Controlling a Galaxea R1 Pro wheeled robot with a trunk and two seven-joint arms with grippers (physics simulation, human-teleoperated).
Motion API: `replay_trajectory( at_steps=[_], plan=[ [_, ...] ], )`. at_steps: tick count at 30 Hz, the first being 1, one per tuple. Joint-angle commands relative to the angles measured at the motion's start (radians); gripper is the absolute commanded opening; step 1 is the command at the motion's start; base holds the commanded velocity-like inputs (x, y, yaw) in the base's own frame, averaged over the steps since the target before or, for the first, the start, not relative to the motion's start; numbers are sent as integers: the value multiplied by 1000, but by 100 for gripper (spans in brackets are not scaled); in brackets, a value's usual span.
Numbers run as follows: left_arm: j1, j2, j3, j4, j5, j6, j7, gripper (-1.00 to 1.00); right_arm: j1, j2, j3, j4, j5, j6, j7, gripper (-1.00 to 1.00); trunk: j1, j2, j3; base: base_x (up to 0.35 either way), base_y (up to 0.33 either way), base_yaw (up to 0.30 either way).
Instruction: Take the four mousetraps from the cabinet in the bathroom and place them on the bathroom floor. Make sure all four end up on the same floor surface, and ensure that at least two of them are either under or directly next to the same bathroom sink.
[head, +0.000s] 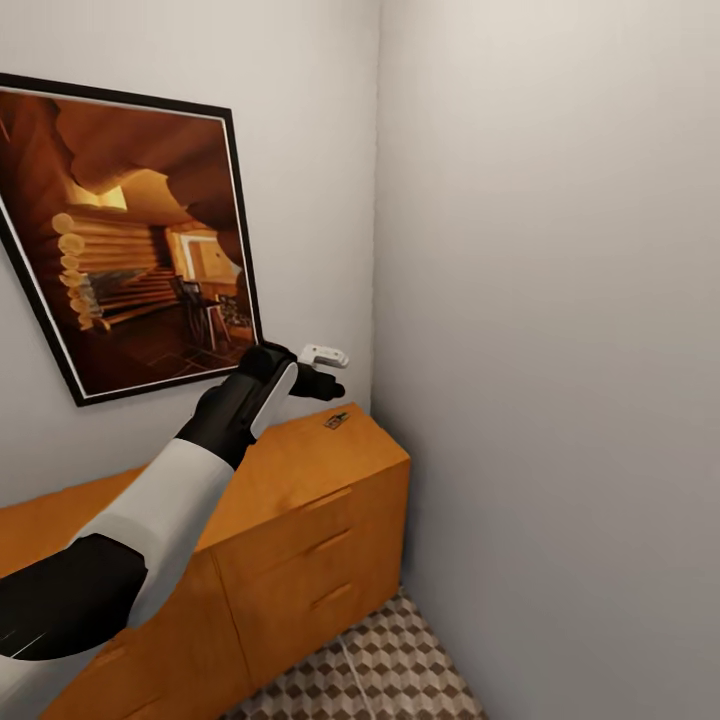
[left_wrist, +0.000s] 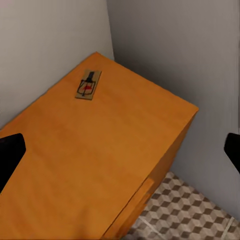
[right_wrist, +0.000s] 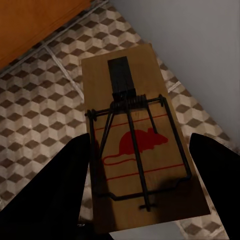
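Your right hand (right_wrist: 142, 200) is clamped on one mousetrap (right_wrist: 140, 145) above the floor (right_wrist: 45, 105), your left hand (head: 322, 368) spread above another (left_wrist: 88, 84) on the cabinet (left_wrist: 100, 150), so neither is placed.

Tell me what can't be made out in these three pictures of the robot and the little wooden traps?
- Right gripper, right wrist view: black fingers flank a flat brown wooden mousetrap with a red mouse print; actual contact is unclear.
- Small brown mousetrap on the cabinet top: tiny in the head view.
- Orange-brown wooden cabinet: its left end is cut off, partly behind the left arm.
- Left gripper: fingers apart.
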Motion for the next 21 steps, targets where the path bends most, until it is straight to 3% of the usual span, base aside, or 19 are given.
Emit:
replay_trajectory(
  at_steps=[1, 13, 21],
  plan=[
    [-1, 1, -1, 0, 0, 3, -1, 100, -1, 0, 6, 2, -11, -5, 3, -100, 1, -2, -2, 0, 246, -124],
    [-1, 1, -1, 23, 0, 2, -1, 100, -1, 0, 6, 2, -11, -5, 3, -100, 1, -2, -2, 0, 272, -13],
    [0, 1, -14, 30, 0, 2, -1, 100, -1, 1, 6, 2, -10, -5, 3, -100, 1, -2, -2, 0, 62, 0]
  ],
)
